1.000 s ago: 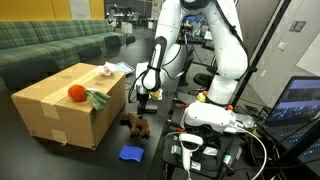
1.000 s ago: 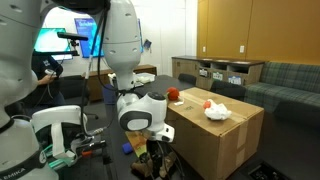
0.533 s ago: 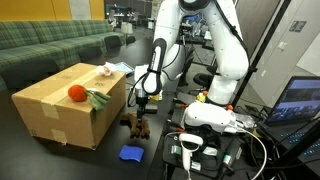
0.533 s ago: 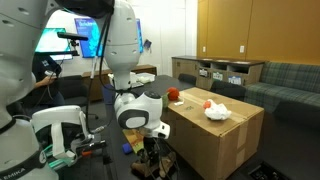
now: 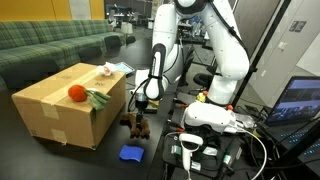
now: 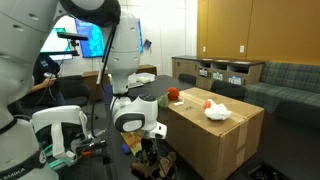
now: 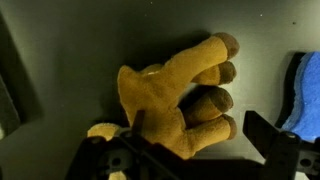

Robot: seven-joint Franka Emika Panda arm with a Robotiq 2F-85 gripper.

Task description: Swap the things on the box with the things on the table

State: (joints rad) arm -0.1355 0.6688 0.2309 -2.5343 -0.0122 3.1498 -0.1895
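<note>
A tan and brown plush toy [image 7: 180,95] lies on the dark table, seen close in the wrist view; it also shows in both exterior views [image 5: 137,126] [image 6: 158,160]. My gripper [image 7: 195,140] is open, just above the plush, with its fingers on either side of the plush's legs. The gripper shows in an exterior view [image 5: 141,110] right over the toy. A cardboard box [image 5: 55,105] carries a red ball [image 5: 75,93], a green leafy thing [image 5: 97,99] and a white and pink thing [image 5: 104,69]. A blue flat object [image 5: 130,153] lies on the table near the plush.
The blue object's edge shows at the right of the wrist view [image 7: 305,90]. A green sofa [image 5: 50,45] stands behind the box. A VR headset with cables [image 5: 210,125] and a laptop [image 5: 300,100] stand beside the arm.
The arm has lowered the gripper toward the plush toy on the table. Nothing else has moved.
</note>
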